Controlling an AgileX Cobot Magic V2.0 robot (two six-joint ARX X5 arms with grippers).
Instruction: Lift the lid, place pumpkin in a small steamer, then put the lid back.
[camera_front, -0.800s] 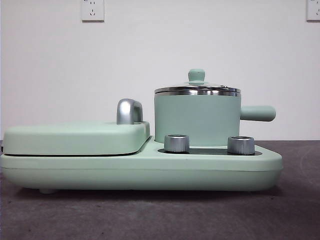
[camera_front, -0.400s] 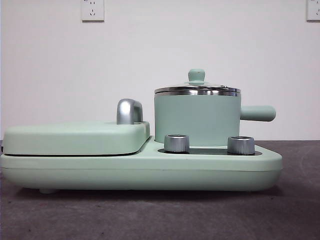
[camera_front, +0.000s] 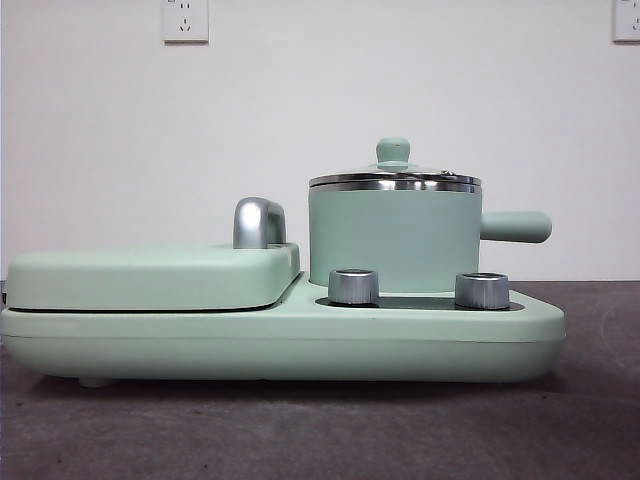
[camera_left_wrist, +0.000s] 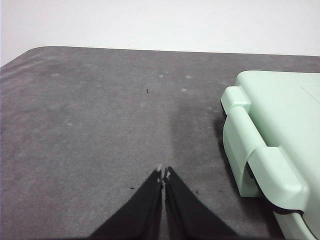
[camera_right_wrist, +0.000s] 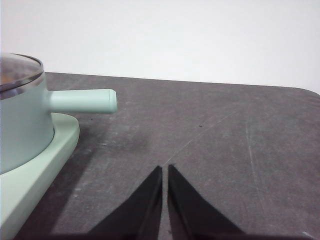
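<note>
A: Light looks even and bright, soft throughout; the white wall (camera_front: 320, 100) is nearly blown out.

B: Glare streaks the lid (camera_front: 395, 180) along its steel rim, and the chrome handle (camera_front: 258, 222). A soft shadow spreads under the appliance base (camera_front: 280, 345) toward 6 o'clock. Wrist views are slightly soft.

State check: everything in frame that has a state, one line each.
lid: on the small steamer, closed.
small steamer: upright on the cooker base, covered.
griddle cover: down, shut.
left gripper: jaws shut, empty, over bare table.
right gripper: jaws shut, empty, beside the steamer handle's side.
pumpkin: not in view.
</note>
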